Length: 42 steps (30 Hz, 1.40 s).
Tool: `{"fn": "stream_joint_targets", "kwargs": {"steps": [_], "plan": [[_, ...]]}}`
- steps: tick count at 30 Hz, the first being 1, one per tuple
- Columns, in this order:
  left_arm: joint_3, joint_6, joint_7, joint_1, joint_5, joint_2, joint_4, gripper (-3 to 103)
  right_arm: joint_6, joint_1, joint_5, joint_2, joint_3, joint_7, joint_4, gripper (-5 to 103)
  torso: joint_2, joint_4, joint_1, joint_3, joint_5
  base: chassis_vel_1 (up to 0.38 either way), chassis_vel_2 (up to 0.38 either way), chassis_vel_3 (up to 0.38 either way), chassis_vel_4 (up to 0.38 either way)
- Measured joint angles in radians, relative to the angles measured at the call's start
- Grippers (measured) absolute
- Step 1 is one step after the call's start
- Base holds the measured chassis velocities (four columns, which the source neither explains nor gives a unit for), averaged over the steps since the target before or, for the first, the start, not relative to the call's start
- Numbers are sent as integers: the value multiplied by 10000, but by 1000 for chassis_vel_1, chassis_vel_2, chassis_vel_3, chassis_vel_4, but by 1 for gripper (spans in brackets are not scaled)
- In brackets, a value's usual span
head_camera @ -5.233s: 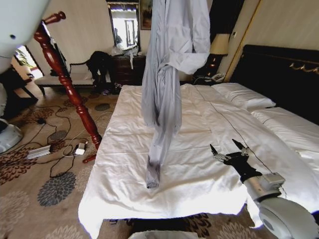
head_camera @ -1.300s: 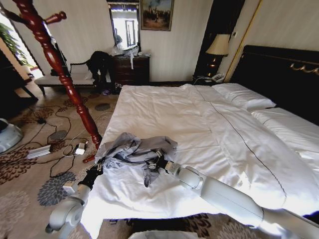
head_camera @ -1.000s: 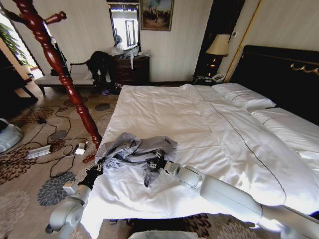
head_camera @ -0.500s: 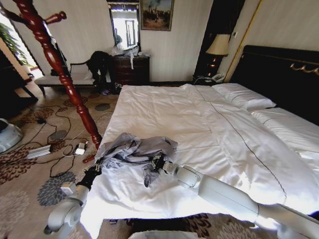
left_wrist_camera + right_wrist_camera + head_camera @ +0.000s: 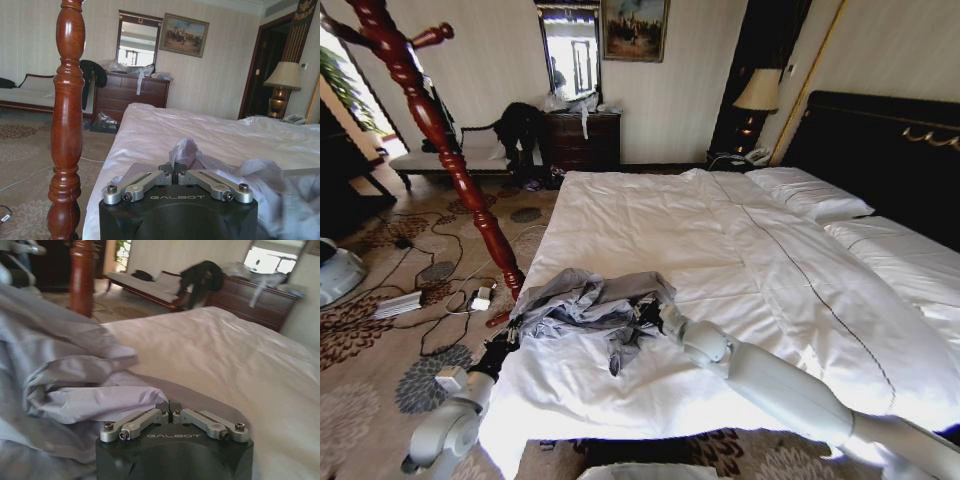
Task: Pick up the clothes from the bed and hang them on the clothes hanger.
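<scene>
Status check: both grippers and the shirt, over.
Left gripper shut on shirt at its bed-edge side. Right gripper shut on its other side. Shirt crumpled on bed. Red wooden post stands close beside the left arm.

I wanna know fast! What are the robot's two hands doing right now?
Left end effector: shut on the shirt's edge.
Right end effector: shut on the shirt.

Wide bare duvet of the bed (image 5: 760, 250) open beyond the crumpled shirt (image 5: 590, 305), red turned wooden post (image 5: 450, 160) leaning close by the bed's left corner, cables (image 5: 430, 270) strewn on the carpet beside it
</scene>
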Motion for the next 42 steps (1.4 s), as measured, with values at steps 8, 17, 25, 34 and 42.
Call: {"fn": "stream_joint_targets", "kwargs": {"steps": [8,17,25,34,42], "plan": [[-104,36,5,-41,-128,18,-79,0,-645,-566,2331,-330,1901,539,-509,0,0,-2,0,0,2,0,0,0,0],[-174,105,-186,-93,-192,-122,-189,0,-967,324,2436,-29,1442,568,-799,-3,0,2,0,1,0,0,0,0,0],[6,99,-183,3,31,-264,-169,0,-322,-669,578,-528,996,-509,-376,22,0,0,0,1,0,0,0,0,0],[316,106,-235,-216,107,-279,-128,0,540,-3907,-379,-2157,3909,-1453,791,56,0,-3,0,0,-1,0,0,0,0],[671,110,-249,-394,268,-307,-40,0,638,-6412,-404,-2837,5804,-1473,1941,78,1,-1,-2,-1,2,0,0,0,0]]}}
